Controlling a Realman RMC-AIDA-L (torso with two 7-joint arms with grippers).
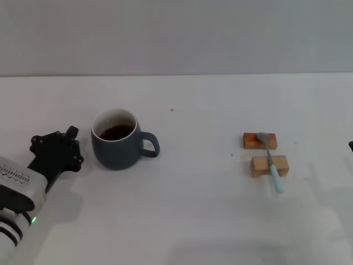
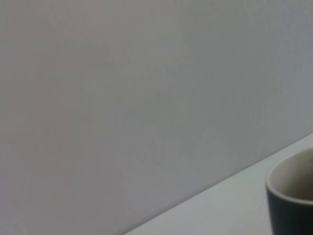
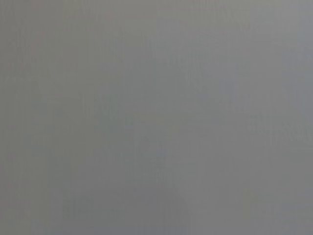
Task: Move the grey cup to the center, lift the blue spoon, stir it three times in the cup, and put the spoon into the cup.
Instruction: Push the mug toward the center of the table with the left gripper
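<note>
The grey cup stands on the left half of the white table, its loop handle pointing right and dark brown liquid inside. Part of the cup also shows in the left wrist view. My left gripper hovers just left of the cup, a small gap away, with nothing in it. The blue spoon lies across two small wooden blocks on the right, metal bowl on the far block and pale handle towards the table's front. Only a dark sliver of my right gripper shows at the right edge.
A tiny brown speck lies on the table behind the cup. A grey wall rises beyond the table's far edge. The right wrist view is plain grey.
</note>
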